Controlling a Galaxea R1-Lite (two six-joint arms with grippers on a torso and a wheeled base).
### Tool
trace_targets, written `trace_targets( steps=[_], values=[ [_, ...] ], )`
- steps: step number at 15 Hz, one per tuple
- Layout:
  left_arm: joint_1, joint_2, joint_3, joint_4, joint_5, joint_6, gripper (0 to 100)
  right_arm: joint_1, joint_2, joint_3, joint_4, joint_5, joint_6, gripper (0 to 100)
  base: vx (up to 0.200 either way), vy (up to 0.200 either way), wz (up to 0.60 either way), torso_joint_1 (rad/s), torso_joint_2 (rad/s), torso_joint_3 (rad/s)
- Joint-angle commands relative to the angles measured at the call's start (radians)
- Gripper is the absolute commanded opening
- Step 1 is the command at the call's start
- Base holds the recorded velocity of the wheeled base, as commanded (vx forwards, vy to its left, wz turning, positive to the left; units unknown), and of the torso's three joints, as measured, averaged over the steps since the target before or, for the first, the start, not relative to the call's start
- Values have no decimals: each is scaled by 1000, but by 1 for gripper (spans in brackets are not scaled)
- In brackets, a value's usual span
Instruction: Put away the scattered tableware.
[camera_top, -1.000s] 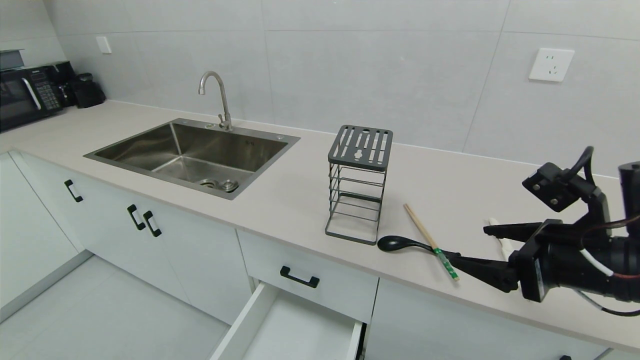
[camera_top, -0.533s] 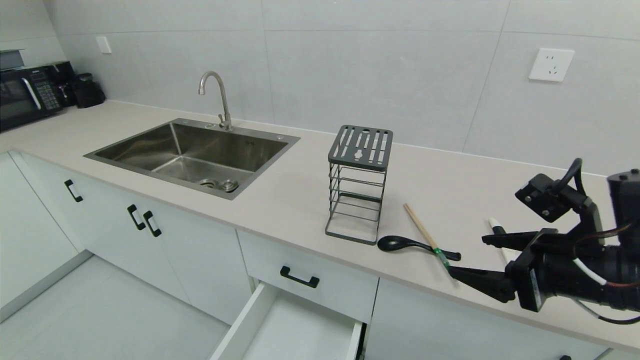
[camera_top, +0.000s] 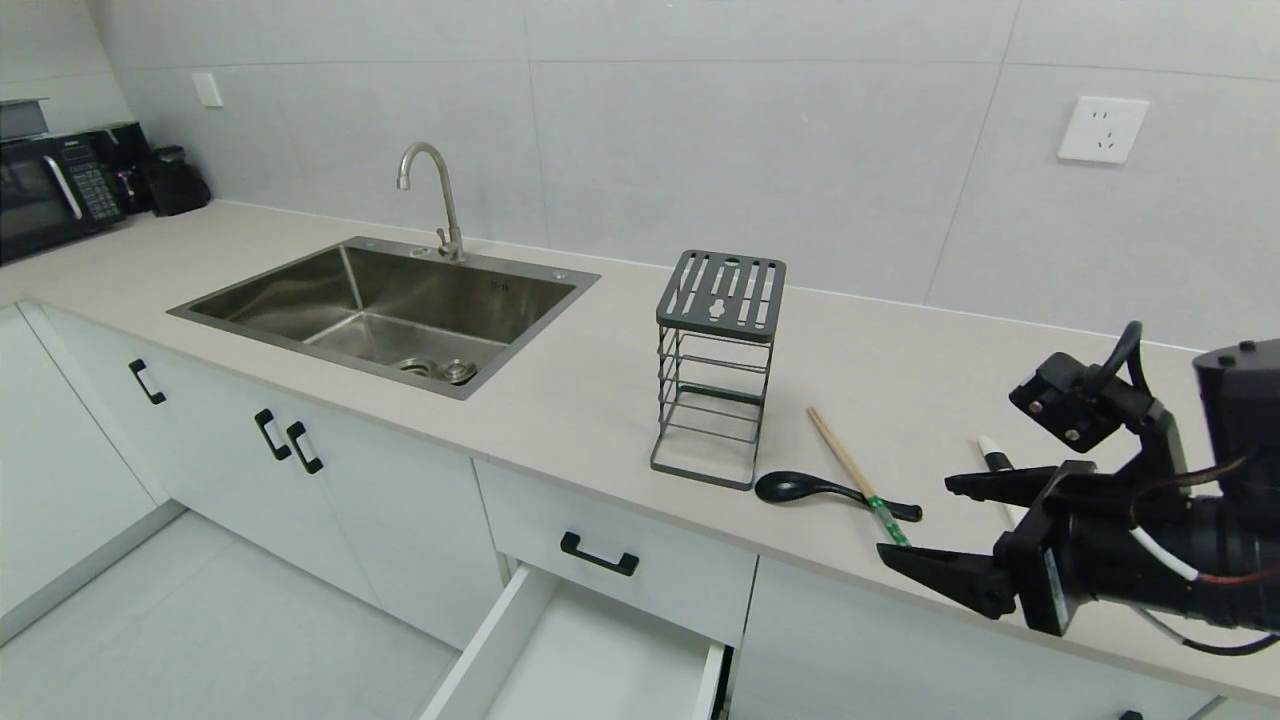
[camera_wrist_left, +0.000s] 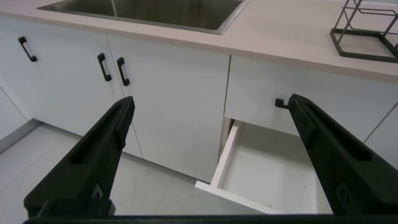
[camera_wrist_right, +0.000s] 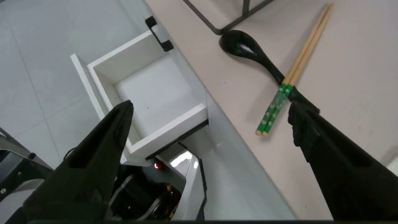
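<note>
A black spoon (camera_top: 800, 488) and a pair of wooden chopsticks (camera_top: 845, 463) with green ends lie crossed on the counter, just right of the dark wire rack (camera_top: 718, 365). A white utensil (camera_top: 995, 458) lies further right, partly hidden by my right arm. My right gripper (camera_top: 918, 520) hangs open at the counter's front edge, right of the spoon's handle. From the right wrist, the spoon (camera_wrist_right: 252, 51) and chopsticks (camera_wrist_right: 295, 78) lie ahead of the open right gripper (camera_wrist_right: 208, 118). My left gripper (camera_wrist_left: 211, 118) is open, low in front of the cabinets.
A white drawer (camera_top: 590, 660) stands pulled out below the counter, empty inside (camera_wrist_right: 149, 93) (camera_wrist_left: 267, 168). The steel sink (camera_top: 390, 310) with its tap sits to the left. A microwave (camera_top: 55, 190) stands at the far left. Bare counter (camera_top: 900, 380) lies behind the utensils.
My right gripper has sunk and drifted slightly left toward the counter's front edge, staying open. The spoon, chopsticks and rack have not moved.
</note>
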Motion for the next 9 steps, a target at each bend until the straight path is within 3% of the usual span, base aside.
trace_targets(
  steps=[1, 5, 9],
  values=[
    [0, 1, 0, 0, 0, 0, 100, 6, -1, 14, 7, -28, 3, 100, 0, 0, 0, 0, 0, 0],
    [0, 1, 0, 0, 0, 0, 100, -6, 42, 68, 7, -142, 50, 100, 0, 0, 0, 0, 0, 0],
    [0, 1, 0, 0, -1, 0, 100, -5, 220, 11, 1, -148, 127, 100, 0, 0, 0, 0, 0, 0]
  ],
)
